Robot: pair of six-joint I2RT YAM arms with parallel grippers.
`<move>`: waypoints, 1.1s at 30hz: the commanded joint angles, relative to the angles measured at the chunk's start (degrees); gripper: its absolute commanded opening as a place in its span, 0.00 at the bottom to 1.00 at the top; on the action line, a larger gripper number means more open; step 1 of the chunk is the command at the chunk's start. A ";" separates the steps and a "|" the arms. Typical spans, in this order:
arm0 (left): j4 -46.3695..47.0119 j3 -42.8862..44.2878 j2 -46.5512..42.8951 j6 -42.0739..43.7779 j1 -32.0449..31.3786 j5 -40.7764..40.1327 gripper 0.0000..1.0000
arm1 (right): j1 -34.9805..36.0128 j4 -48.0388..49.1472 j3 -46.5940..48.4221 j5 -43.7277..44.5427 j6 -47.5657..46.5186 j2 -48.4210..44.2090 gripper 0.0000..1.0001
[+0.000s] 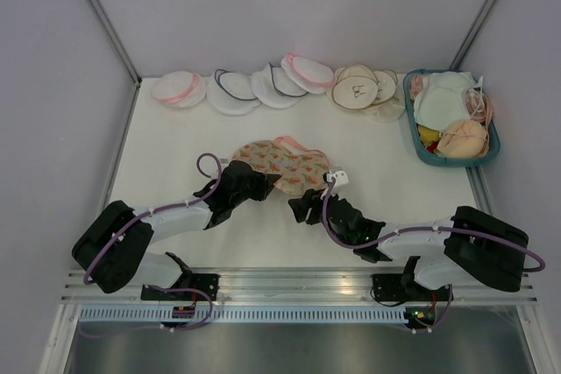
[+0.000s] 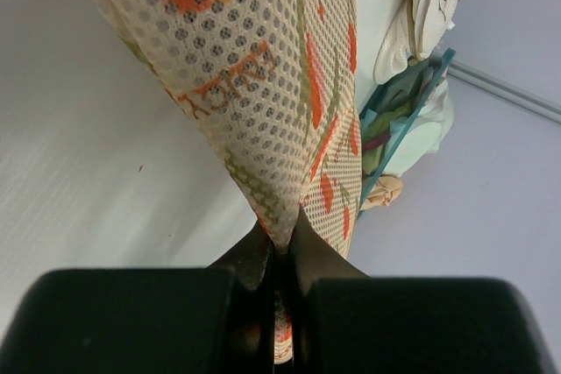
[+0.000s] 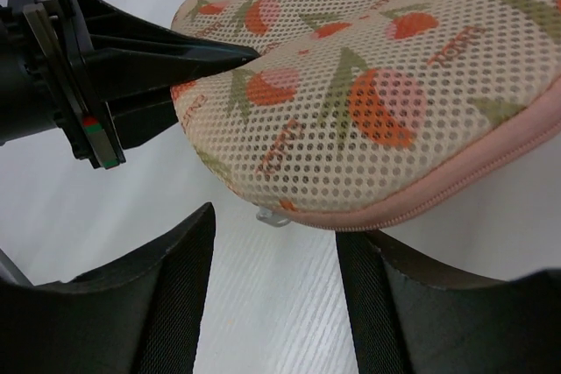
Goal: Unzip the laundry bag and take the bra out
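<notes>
- top external view: the laundry bag (image 1: 285,164) lies near the middle of the table (image 1: 166,142), its long side running left to right.
- the left gripper (image 1: 270,183) is at the bag's near left lobe. the left wrist view shows its jaws pressed together on a fold of the printed mesh, which stands up in a ridge.
- the right gripper (image 1: 300,208) hovers just in front of the bag's near edge, jaws spread, gripping nothing.
- right wrist view: the pink zip trim (image 3: 456,177) looks closed, and a small pale pull tab (image 3: 273,215) sits between the fingers (image 3: 184,286).
- round pouches (image 1: 263,85) line the far edge, and a teal basket (image 1: 410,124) of garments sits far right.
</notes>
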 commanded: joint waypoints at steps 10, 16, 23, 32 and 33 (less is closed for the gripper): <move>2.66 -0.78 0.54 -2.61 -0.26 1.49 0.02 | -0.03 6.01 4.28 1.73 -0.59 2.08 0.03; 2.31 -1.22 -0.87 -1.56 -0.09 0.08 0.02 | -0.03 -1.88 3.67 1.03 0.90 -1.51 0.00; 2.66 -1.04 -1.84 7.04 4.83 3.41 0.02 | 0.14 -37.18 10.87 2.61 2.66 -7.32 0.00; 5.22 6.32 4.75 32.08 13.62 25.54 0.02 | 0.05 -67.34 24.04 9.70 2.92 -4.26 0.00; 4.78 7.47 5.71 37.85 14.14 30.96 0.02 | -0.03 -69.38 25.10 10.68 3.10 -3.55 0.00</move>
